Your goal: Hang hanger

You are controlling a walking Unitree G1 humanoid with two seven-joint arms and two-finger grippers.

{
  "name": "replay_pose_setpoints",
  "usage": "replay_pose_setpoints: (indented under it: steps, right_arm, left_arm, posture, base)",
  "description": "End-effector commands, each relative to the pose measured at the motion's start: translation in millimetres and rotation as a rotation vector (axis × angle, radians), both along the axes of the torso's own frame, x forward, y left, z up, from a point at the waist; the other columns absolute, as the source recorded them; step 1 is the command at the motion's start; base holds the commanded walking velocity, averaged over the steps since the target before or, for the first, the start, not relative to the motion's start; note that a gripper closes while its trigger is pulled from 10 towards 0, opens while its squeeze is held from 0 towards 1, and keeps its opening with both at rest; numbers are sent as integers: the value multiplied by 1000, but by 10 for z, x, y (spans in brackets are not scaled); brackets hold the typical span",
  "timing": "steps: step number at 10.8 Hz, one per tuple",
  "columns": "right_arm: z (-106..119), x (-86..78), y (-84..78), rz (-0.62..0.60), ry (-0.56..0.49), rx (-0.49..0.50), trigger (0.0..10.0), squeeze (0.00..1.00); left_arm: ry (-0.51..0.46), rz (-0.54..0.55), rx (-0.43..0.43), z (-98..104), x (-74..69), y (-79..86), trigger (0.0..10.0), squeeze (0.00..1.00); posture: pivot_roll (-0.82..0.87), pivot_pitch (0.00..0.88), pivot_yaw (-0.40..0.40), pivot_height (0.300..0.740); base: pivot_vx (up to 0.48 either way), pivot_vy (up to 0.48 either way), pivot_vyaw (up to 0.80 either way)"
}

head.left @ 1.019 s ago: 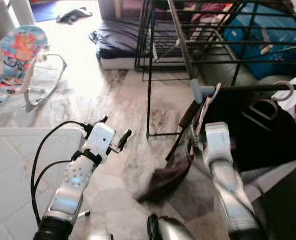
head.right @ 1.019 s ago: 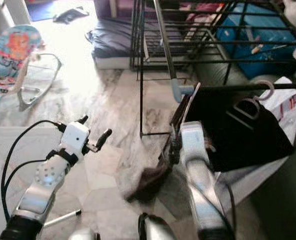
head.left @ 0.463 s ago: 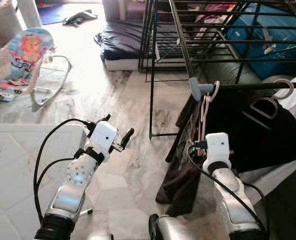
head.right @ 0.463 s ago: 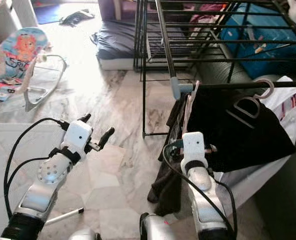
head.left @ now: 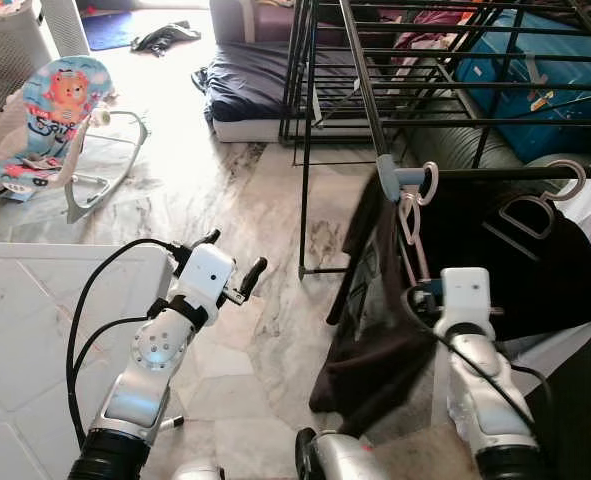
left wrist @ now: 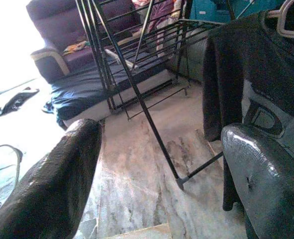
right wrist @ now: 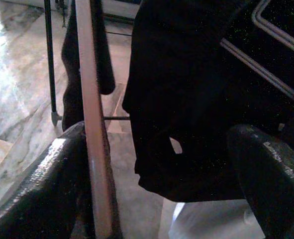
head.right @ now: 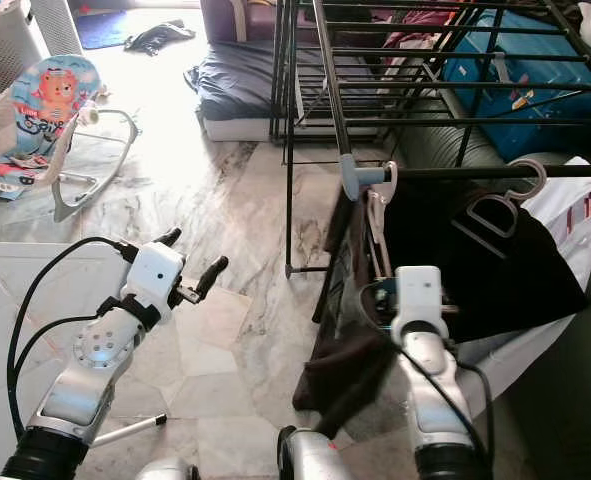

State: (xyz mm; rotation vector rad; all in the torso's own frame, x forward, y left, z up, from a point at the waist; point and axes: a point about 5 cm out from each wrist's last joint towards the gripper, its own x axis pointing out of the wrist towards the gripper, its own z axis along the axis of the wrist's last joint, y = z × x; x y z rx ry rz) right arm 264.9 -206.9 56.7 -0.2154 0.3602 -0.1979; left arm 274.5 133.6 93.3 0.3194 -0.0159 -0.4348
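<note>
hanger (head.left: 411, 205) on rack (head.left: 455, 90), bouncer (head.left: 50, 125) far left

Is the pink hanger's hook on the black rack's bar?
Yes, the pink hanger has its hook looped over the bar of the drying rack at the grey corner piece, with a dark garment hanging from it.

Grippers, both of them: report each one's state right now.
Left gripper: open, empty, held over the floor.
Right gripper: open, beside the pink hanger hooked on the drying rack.
</note>
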Motion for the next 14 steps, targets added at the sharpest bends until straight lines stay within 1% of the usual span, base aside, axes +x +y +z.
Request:
replay_pose_setpoints:
  steps: [1,2,3,4,5,6,7,8,9,12,14]
  right_arm:
    - [21,56,-4,6,-8,-9,10000,0]
    - [16,97,-8,7,-5,-8,10000,0]
    - [17,206,29,48,-10,48,10000,0]
    - [23,279,76,102,3,65,10000,0]
    - [24,339,93,122,16,89,8275,0]
    - [58,422,97,138,6,93,10000,0]
    - [110,496,58,132,-18,93,10000,0]
    - [115,510,42,133,-20,98,5373,0]
    - [96,524,20,133,-20,105,0,0]
    - [162,640,-24,133,-33,151,0,0]
    - [167,661,-26,146,-34,173,0,0]
  left_arm:
    - [15,-10,10,-31,-12,-31,10000,0]
    - [12,-9,9,-23,-7,-40,10000,0]
    - [14,-5,11,-29,-16,-34,10000,0]
    - [17,-5,19,-38,-25,-25,10000,0]
    - [16,-4,22,-38,-26,-22,10000,0]
    - [14,-2,25,-31,-19,-13,10000,0]
    - [13,1,29,-30,-18,-4,10000,0]
    - [14,1,30,-30,-21,-5,10000,0]
    - [19,-5,32,-42,-32,-28,10000,0]
    - [21,-21,50,-50,-23,-46,10000,0]
    - [21,-15,54,-49,-19,-26,10000,0]
  posture:
    - [-26,87,-32,740]
    - [-24,89,-33,740]
    - [-22,89,-33,740]
    - [-20,92,-33,740]
    - [-16,92,-31,740]
    - [-15,92,-32,740]
    - [-9,90,-36,740]
    - [-11,90,-35,740]
    - [-11,93,-35,740]
    - [-12,89,-29,740]
    - [-12,89,-29,740]
  base:
    - [0,0,0]
    - [0,0,0]
    - [0,0,0]
    - [0,0,0]
    - [0,0,0]
    - [0,0,0]
    - [0,0,0]
    - [0,0,0]
    - [0,0,0]
    - [0,0,0]
    - [0,0,0]
